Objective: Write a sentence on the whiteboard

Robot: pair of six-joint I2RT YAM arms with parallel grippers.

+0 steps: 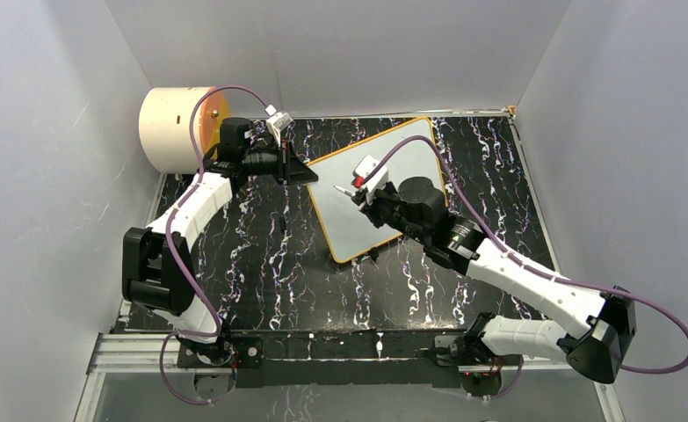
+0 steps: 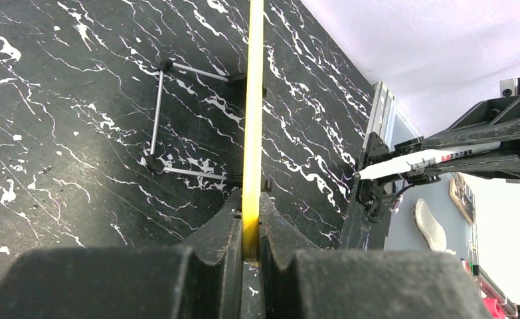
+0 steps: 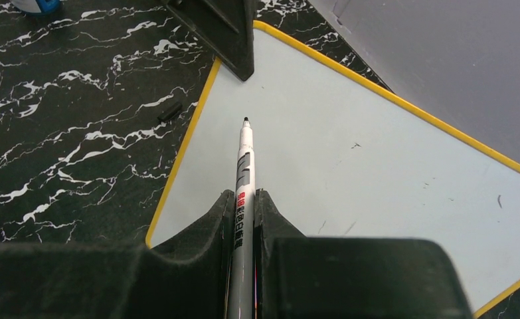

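- The whiteboard (image 1: 382,195), white with a thin orange-yellow frame, sits at the centre-rear of the black marble-patterned table (image 1: 261,264). It is turned so that its corners point toward the walls.
- The left gripper (image 2: 251,207) is at the board's left edge. Its jaws are pressed onto the yellow frame from both sides, with the frame filling the gap between them.
- In the left wrist view the board shows edge-on as a yellow strip. A thin wire stand (image 2: 156,116) with black end caps shows on one side of it.
- The right gripper (image 3: 244,199) is over the board's face, its jaws pinching a white marker (image 3: 246,156) by the barrel.
- The marker's dark tip points toward the board's left edge, near the left gripper's fingers. The left wrist view shows the tip apart from the board; actual contact cannot be confirmed.
- The board's face carries a few small dark specks; no legible writing is seen.
- A cream cylinder (image 1: 171,129) with an orange face lies at the rear-left corner, just behind the left arm.
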